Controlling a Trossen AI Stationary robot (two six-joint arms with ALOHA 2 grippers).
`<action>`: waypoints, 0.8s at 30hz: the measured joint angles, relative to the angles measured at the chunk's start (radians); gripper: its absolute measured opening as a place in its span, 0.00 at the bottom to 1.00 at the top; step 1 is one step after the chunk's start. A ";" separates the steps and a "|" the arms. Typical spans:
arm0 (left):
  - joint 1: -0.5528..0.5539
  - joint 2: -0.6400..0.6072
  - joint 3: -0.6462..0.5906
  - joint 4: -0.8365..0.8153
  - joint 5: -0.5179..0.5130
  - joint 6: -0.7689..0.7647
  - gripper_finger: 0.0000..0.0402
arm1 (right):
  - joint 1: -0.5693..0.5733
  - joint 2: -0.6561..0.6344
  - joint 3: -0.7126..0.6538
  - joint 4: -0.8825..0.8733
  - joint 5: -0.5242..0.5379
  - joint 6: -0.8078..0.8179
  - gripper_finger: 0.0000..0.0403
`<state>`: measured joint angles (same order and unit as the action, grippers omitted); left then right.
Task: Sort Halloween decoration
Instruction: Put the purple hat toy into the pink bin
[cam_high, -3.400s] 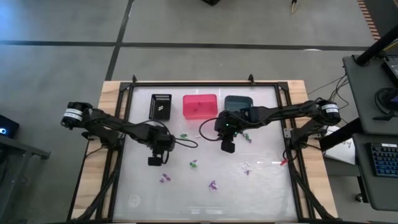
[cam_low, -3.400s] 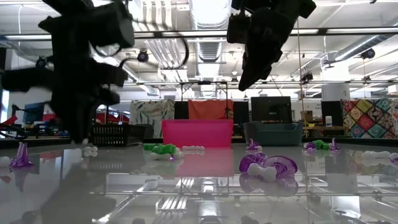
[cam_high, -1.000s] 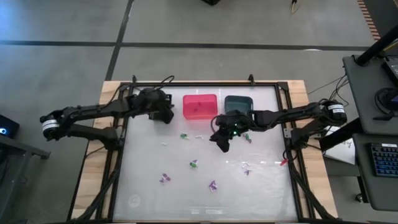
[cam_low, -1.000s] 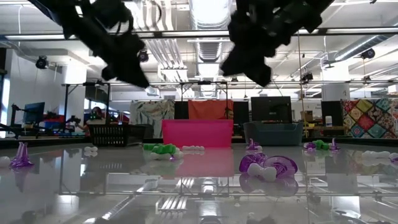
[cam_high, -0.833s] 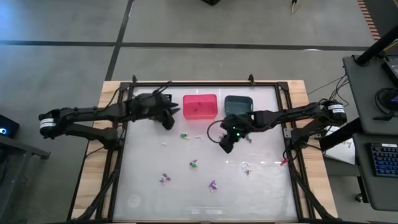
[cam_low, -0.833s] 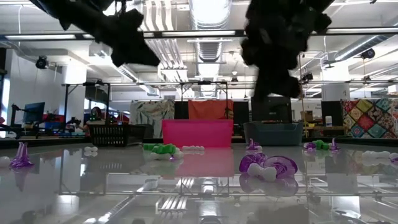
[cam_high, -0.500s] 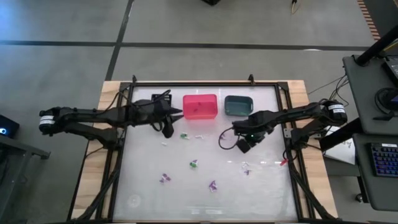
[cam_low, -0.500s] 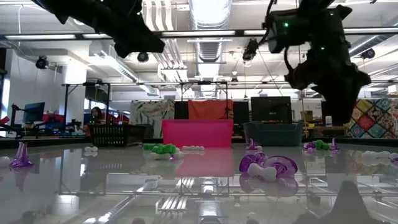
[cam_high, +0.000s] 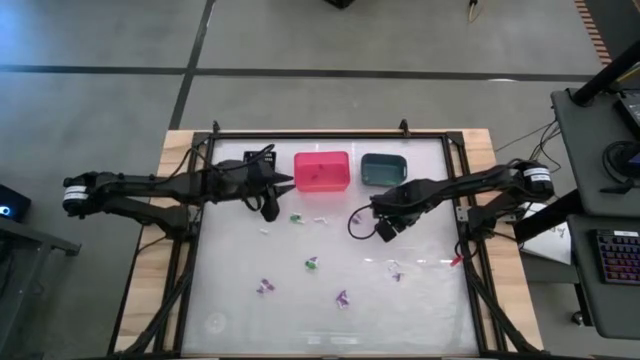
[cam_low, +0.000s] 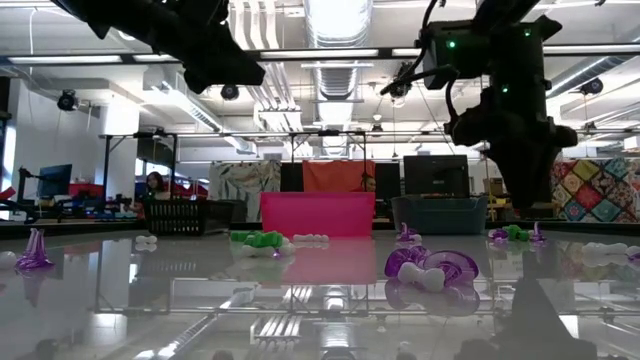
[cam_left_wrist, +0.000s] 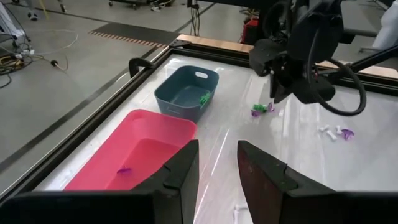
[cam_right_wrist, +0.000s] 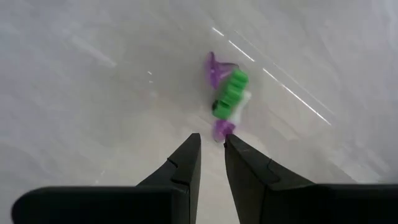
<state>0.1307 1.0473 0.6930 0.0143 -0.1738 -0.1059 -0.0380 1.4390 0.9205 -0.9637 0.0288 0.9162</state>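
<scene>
**Right gripper over the green and purple cluster**

While the Halloween decoration (cam_high: 313, 263) lies scattered across the table (cam_high: 230, 300), one green and purple cluster (cam_right_wrist: 226, 94) sits directly ahead of the right gripper (cam_right_wrist: 212, 160). Compared with half a second ago, the right gripper (cam_high: 384, 229) has shifted slightly toward the table's centre; a second ago it hung below the teal bin (cam_high: 383, 169). Its fingers stand nearly together, with a narrow gap and nothing between them. The right arm reaches in from the right edge, wrist angled down. The left gripper (cam_high: 268, 205) holds its place just beside the pink bin (cam_high: 322, 170), fingers slightly apart and empty, the arm stretched along the far side. One purple piece (cam_left_wrist: 124, 169) lies in the pink bin, one green piece (cam_left_wrist: 203, 98) in the teal bin.
</scene>
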 joint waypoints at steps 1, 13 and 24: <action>0.000 0.000 0.000 0.000 0.000 0.000 0.23 | 0.000 0.005 -0.004 0.003 0.000 0.001 0.16; 0.000 0.000 0.000 -0.005 0.000 -0.004 0.23 | 0.000 0.042 -0.076 0.053 0.000 0.027 0.16; 0.000 0.001 0.000 -0.003 0.000 -0.008 0.23 | 0.000 0.051 -0.092 0.094 0.001 0.018 0.16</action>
<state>0.1303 1.0481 0.6930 0.0109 -0.1741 -0.1135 -0.0380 1.4895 0.8280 -0.8699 0.0299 0.9340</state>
